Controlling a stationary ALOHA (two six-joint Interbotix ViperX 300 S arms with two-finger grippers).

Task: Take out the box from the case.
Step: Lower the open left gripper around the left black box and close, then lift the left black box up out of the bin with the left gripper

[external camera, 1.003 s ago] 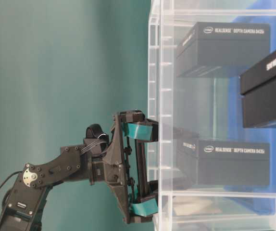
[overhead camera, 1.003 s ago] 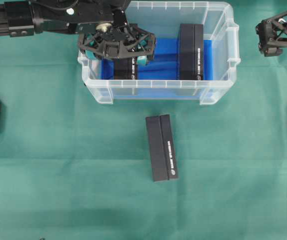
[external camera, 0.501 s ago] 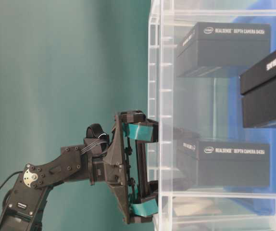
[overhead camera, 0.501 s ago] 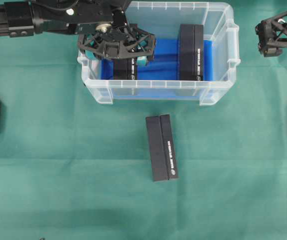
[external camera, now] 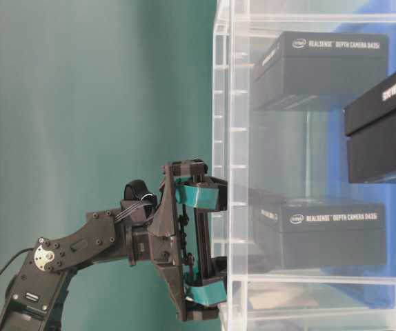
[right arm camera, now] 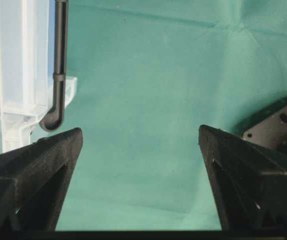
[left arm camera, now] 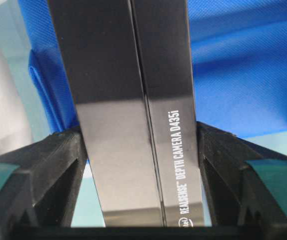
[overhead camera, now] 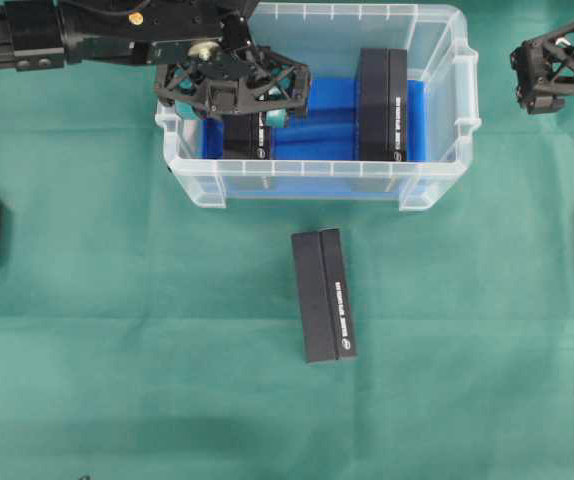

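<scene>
While the overhead view keeps most of its layout, the left gripper (overhead camera: pixel 250 118) at the upper left of the frame has drawn its teal pads in against the left box (overhead camera: pixel 246 137) inside the case (overhead camera: pixel 317 180), where a second ago they stood wider. That box now sits a little askew next to its earlier line. A second box (overhead camera: pixel 382 104) stands further right in the case on the blue cloth (overhead camera: pixel 317 125), and a third box (overhead camera: pixel 324 295) lies on the green desk (overhead camera: pixel 117 350) below the case, already out. The right gripper (overhead camera: pixel 559 65) hangs at the upper right edge, well apart from the case.

From table level, the two pads at the lower middle have closed toward each other, and the lower box seen through the clear wall has shifted slightly.

Through the left wrist camera, the jaws press both long sides of the box, partly closed and gripping it.

At the right wrist camera, the jaws stand wide apart over bare cloth, holding nothing.

Judging from this, the grasp is made, and lifting the box clear of the rim is what remains.
</scene>
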